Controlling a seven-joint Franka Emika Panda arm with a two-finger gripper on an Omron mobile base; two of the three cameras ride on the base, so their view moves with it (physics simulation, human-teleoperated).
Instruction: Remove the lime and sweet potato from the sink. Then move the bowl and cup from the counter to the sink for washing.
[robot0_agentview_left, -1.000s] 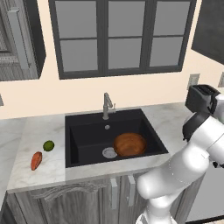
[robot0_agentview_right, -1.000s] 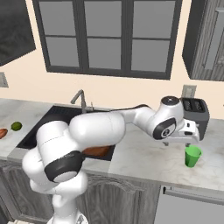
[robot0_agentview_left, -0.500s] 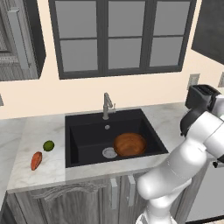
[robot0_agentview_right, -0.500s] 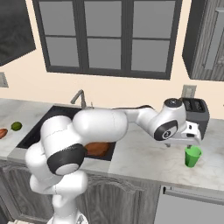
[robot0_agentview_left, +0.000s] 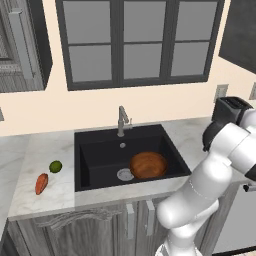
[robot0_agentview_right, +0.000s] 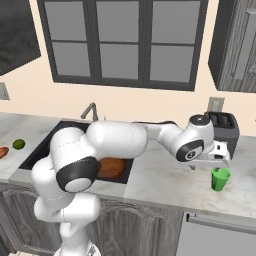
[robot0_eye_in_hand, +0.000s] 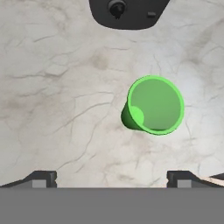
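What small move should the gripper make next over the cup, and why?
Probably shift the open gripper over the cup, towards the top right of the hand view, before lowering it. The cup stands upright on the counter, just below the gripper and ahead of the two fingertips, off to the right in the hand view. The bowl already lies in the sink.

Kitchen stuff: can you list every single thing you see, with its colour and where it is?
round yellow-green lime: one, on the marbled grey-white counter left of the sink
orange-red sweet potato: one, on the counter beside the lime
matte black sink: one, set in the counter
brown wooden bowl: one, inside the sink
grey metal faucet: one, behind the sink
bright green cup: one, upright on the counter right of the sink
black toaster: one, by the wall
white arm's gripper: one, open, near the cup
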